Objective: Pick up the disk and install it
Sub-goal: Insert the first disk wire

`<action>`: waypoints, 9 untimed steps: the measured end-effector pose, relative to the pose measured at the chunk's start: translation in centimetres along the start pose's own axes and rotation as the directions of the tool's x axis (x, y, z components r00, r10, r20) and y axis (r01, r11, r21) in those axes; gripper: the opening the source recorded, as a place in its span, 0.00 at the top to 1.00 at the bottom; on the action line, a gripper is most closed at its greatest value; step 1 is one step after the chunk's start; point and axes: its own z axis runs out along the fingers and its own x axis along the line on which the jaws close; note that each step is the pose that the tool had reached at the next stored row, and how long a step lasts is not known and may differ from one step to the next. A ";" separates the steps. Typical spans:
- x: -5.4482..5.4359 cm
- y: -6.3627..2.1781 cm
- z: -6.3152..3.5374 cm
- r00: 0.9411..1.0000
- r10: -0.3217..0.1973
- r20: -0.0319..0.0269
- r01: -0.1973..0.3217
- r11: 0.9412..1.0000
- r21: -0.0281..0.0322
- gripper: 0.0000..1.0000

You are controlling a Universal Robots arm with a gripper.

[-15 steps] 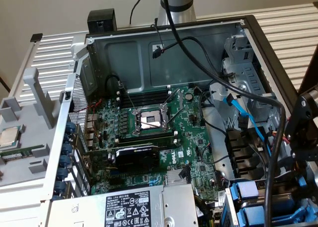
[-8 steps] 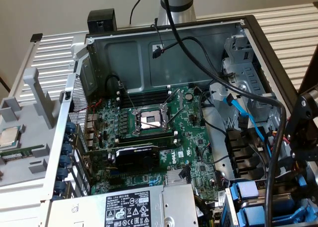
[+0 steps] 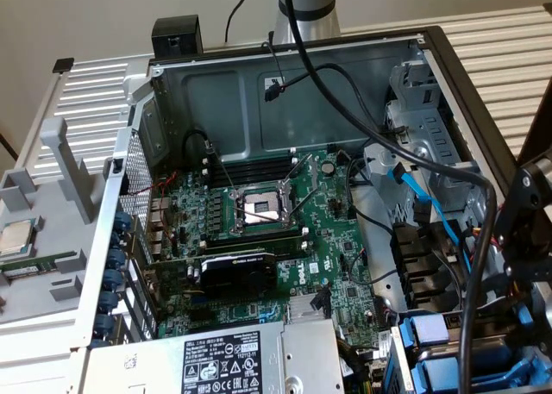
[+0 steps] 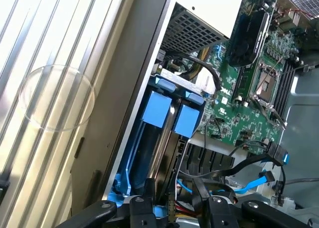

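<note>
Where the case opens, two drives sit.

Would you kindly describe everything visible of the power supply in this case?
The power supply is a silver-grey metal box lying flat at the exterior view's bottom edge, partly cut off. Its top carries a white and black label with printed marks. One side is a perforated grille. It sits beside the green motherboard.

Silver-grey arm column; thick black cable trailing off it; black claw linkages with round silver pivot screws.
</note>
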 end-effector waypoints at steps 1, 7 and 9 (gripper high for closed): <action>0.0 0.00 0.01 1.000 0.000 0.000 0.000 1.000 0.000 0.57; -0.1 -0.04 0.25 1.000 0.004 0.000 -0.004 1.000 0.002 0.57; -0.2 -0.09 0.37 1.000 0.005 0.000 -0.005 1.000 0.002 0.57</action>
